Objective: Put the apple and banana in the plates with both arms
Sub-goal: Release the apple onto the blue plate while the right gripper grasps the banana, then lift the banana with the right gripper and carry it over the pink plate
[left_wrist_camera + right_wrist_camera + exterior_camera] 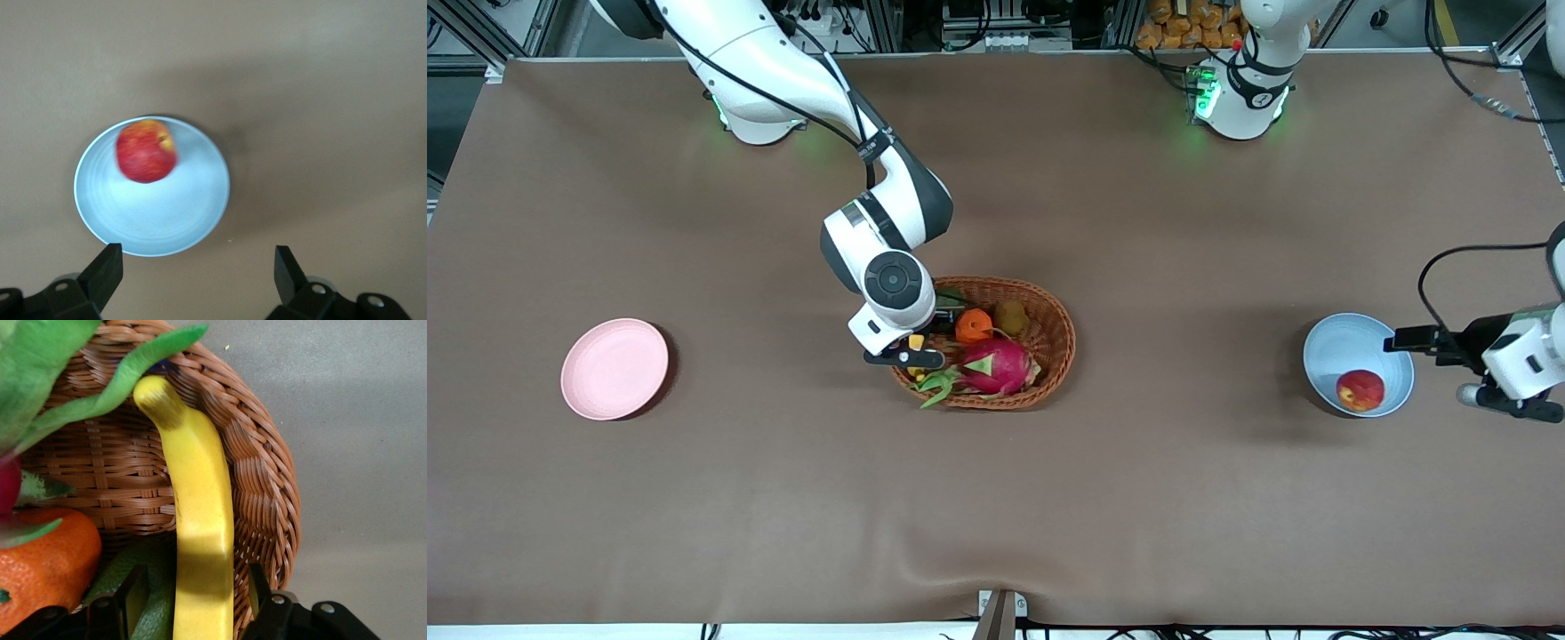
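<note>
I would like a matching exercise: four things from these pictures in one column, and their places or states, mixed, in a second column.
1. apple
2. banana
3. pink plate
4. left claw

a. bare, toward the right arm's end of the table
b. open, empty
c. in the blue plate
d. in the basket, between the right claw's fingers

Pairs: 1-c, 2-d, 3-a, 4-b

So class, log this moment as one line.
apple: in blue plate | left tool: open | right tool: around banana, basket

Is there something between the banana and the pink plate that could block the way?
Only the basket wall: the banana lies inside it, between the right gripper's open fingers. No object shows on the table between it and the pink plate.
</note>
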Tool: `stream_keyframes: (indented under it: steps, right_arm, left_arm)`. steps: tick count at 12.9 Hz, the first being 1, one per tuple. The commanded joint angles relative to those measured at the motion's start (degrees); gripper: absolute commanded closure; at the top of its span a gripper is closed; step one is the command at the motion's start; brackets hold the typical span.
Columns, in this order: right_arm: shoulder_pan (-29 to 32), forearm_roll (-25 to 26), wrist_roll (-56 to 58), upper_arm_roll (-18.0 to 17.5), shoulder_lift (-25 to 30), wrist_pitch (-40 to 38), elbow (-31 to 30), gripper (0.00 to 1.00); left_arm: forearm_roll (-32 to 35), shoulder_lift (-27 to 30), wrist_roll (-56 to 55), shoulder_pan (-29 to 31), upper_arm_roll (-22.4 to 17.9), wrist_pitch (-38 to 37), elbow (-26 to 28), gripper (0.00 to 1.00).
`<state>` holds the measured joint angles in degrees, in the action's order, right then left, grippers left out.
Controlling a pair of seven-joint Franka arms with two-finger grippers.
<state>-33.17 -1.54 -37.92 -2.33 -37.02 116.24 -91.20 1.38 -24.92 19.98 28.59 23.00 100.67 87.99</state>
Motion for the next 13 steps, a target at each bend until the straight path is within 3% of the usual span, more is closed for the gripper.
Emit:
stream_keyframes:
  steps: [1, 7, 11, 12, 13]
  right_arm:
    - [-1.11, 1.02, -1.46, 0.57, -1.65, 0.48, 1.20, 0.35]
    - [0.04, 1.19, -1.63, 0.57, -2.62, 1.36, 2.08, 0.37]
    - [0.04, 1.45, -3.13, 0.57, -3.32, 1.45, 2.00, 0.38]
    - [0.04, 1.46, -3.13, 0.57, -3.32, 1.45, 1.91, 0.49]
    - [0.04, 1.54, -2.61, 0.57, -3.32, 1.36, 1.91, 0.74]
  left_arm:
    - [-0.42, 4.69, -1.86, 0.15, 3.96, -2.31, 0.61, 0.00]
    - [0.03, 16.55, -25.56, 0.06, 14.87, -9.25, 1.05, 0.00]
    - [1.60, 19.99, -27.71, 0.24, 15.14, -12.67, -1.93, 0.00]
    - [1.61, 20.26, -27.62, 0.24, 15.23, -15.73, -3.51, 0.00]
    - [1.61, 20.26, -27.62, 0.24, 15.23, -16.81, -4.83, 0.00]
